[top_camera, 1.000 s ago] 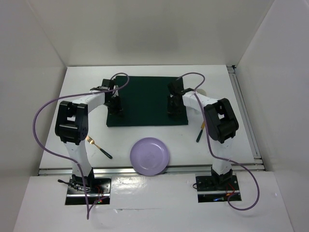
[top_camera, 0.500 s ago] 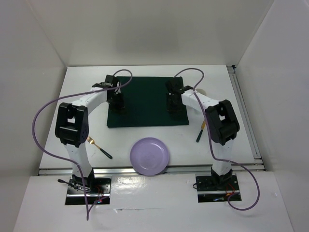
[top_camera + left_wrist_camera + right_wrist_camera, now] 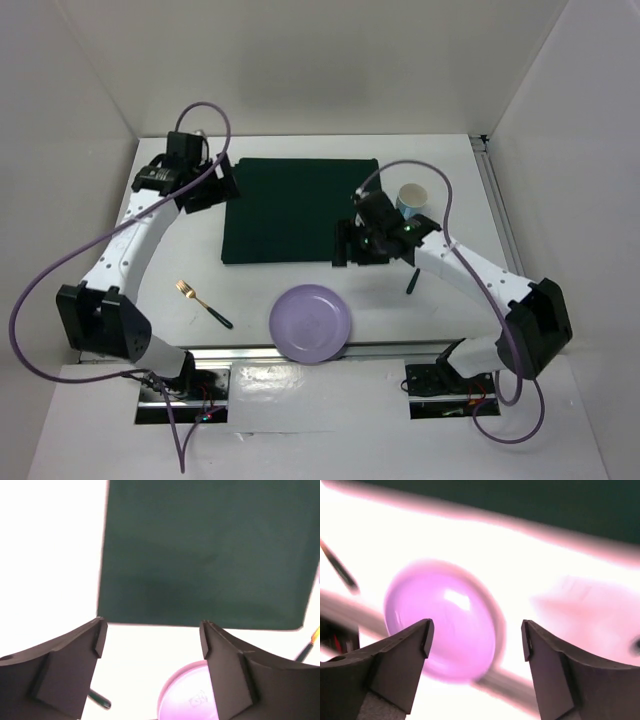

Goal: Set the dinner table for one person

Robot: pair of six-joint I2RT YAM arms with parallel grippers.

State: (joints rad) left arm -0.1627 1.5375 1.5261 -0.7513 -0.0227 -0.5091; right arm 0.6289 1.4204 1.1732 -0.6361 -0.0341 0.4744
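Both pincers stand wide open and hold nothing. The left pincer (image 3: 218,188) hangs over the white worktop (image 3: 470,190) by the far left corner of the dark green cloth (image 3: 295,210). From its own camera, the cloth spreads out ahead of its fingers and the purple plate (image 3: 310,322) sits beyond the cloth's near edge. The right pincer (image 3: 345,250) hovers at the cloth's near right edge, with the plate in front of it. A pale cup (image 3: 412,197) stands behind it, and a dark-handled utensil (image 3: 411,280) lies just beside it. A gold-headed fork (image 3: 203,303) lies well apart from both. A small mark on the plate is too blurred to read.
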